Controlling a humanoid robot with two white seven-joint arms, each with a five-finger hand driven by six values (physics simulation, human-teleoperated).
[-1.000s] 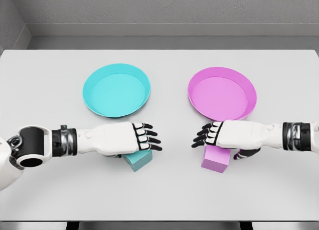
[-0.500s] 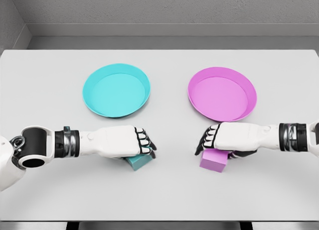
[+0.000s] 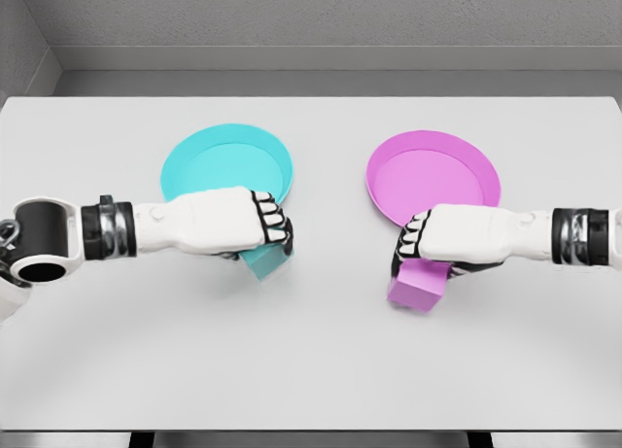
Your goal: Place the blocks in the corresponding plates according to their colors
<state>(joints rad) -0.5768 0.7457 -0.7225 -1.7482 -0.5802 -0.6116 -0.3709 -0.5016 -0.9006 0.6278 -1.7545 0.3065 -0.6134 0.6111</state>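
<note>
Both hands' fingers point(image 3: 274, 223) curled over blocks point(image 3: 419, 284).

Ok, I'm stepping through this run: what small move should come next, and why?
Probably carry each block forward over its plate. The left hand grips the cyan block beside the cyan plate; the right hand grips the pink block below the pink plate.

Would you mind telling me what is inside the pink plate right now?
Nothing shows inside the pink plate; its visible interior is bare. The right hand holding the pink block covers the near rim, so that small part cannot be checked.
</note>
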